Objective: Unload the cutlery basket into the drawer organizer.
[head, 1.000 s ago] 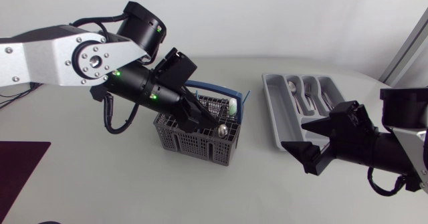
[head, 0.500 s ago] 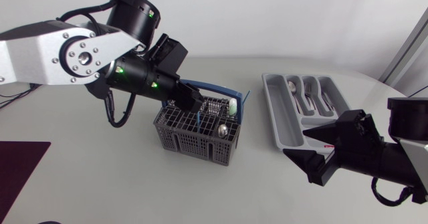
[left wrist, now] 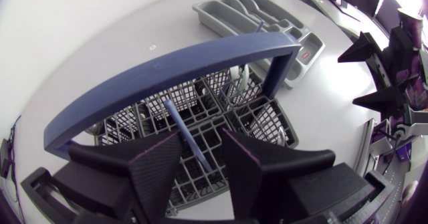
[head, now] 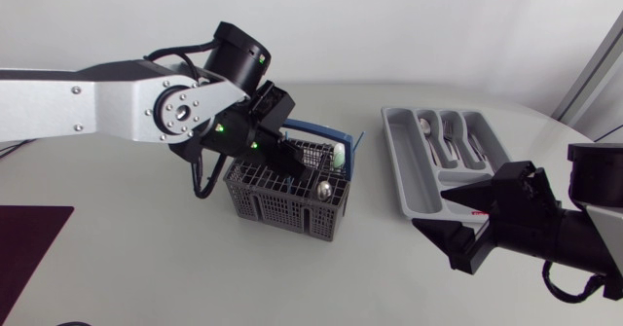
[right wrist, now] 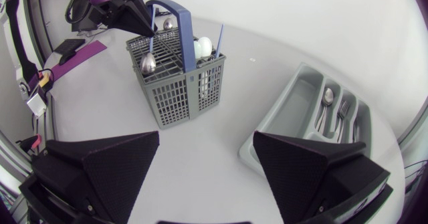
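- Your left claw [left wrist: 202,138] is dipped into the cutlery basket [head: 282,201] at mid-table. Its fingers are partly open with a thin blue handle [left wrist: 188,136] between them. A gap shows on one side, so I judge nothing is gripped yet.
- Your right claw [right wrist: 206,135] hangs wide open and empty at the near end of the drawer organizer [head: 407,170] on the right, probably placed there to leave the slots free.
- I count at least four pieces upright in the basket.
- I count three silver pieces in the organizer's far slots.
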`<state>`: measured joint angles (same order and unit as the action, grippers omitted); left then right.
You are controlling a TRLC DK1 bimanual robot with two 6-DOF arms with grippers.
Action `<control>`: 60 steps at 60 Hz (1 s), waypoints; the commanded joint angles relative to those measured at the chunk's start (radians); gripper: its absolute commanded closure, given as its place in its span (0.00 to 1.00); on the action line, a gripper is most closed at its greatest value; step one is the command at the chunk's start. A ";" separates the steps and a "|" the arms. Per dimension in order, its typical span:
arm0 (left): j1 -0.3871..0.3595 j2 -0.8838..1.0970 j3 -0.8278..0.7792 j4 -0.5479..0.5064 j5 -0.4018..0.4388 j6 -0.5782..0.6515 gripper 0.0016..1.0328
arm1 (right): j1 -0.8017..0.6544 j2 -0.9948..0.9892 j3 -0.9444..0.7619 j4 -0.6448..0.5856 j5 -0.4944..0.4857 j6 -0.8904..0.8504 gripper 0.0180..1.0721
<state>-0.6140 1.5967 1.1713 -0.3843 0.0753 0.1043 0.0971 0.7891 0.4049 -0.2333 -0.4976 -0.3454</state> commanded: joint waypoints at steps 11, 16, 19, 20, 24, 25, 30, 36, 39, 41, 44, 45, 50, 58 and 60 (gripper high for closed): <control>-0.012 0.042 0.021 0.005 -0.045 -0.051 0.77 | 0.007 -0.007 -0.034 -0.009 -0.004 -0.020 0.04; -0.006 0.042 0.027 -0.004 -0.055 -0.069 0.80 | 0.007 -0.005 -0.038 -0.001 -0.004 -0.020 0.04; 0.000 0.042 0.036 -0.016 -0.060 -0.072 0.83 | 0.009 -0.004 -0.041 0.003 -0.004 -0.020 0.04; 0.000 0.042 0.037 -0.018 -0.060 -0.074 0.84 | 0.007 -0.004 -0.041 0.003 -0.004 -0.020 0.04; 0.002 0.035 0.039 -0.022 -0.065 -0.075 0.87 | 0.009 -0.004 -0.044 0.005 -0.004 -0.020 0.04; 0.000 0.032 0.037 -0.022 -0.065 -0.075 0.88 | 0.009 -0.004 -0.044 0.005 -0.004 -0.020 0.04; -0.013 0.022 0.031 -0.024 -0.074 -0.072 0.89 | 0.009 -0.004 -0.044 0.005 -0.004 -0.020 0.04; -0.027 0.006 0.025 -0.024 -0.078 -0.068 0.90 | 0.009 -0.004 -0.043 0.003 -0.002 -0.020 0.04; -0.033 -0.003 0.025 -0.024 -0.078 -0.064 0.90 | 0.009 -0.005 -0.043 0.002 -0.002 -0.018 0.04; -0.035 -0.007 0.024 -0.024 -0.078 -0.064 0.90 | 0.009 -0.005 -0.041 0.000 -0.002 -0.018 0.04; -0.041 -0.021 0.021 -0.024 -0.089 -0.060 0.90 | 0.009 -0.008 -0.040 -0.001 -0.002 -0.018 0.04; -0.041 -0.024 0.019 -0.024 -0.092 -0.060 0.90 | 0.009 -0.008 -0.040 -0.001 -0.002 -0.018 0.04; -0.041 -0.049 0.013 -0.024 -0.094 -0.058 0.90 | 0.012 -0.008 -0.038 -0.001 -0.004 -0.017 0.04; -0.041 -0.092 -0.001 -0.022 -0.101 -0.051 0.90 | 0.039 -0.008 -0.029 -0.001 0.005 -0.001 0.04; -0.041 -0.103 -0.004 -0.022 -0.101 -0.049 0.90 | 0.044 -0.010 -0.028 -0.001 0.005 0.000 0.04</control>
<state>-0.6479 1.5410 1.1790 -0.4072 -0.0174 0.0490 0.1242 0.7891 0.3885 -0.2317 -0.4942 -0.3450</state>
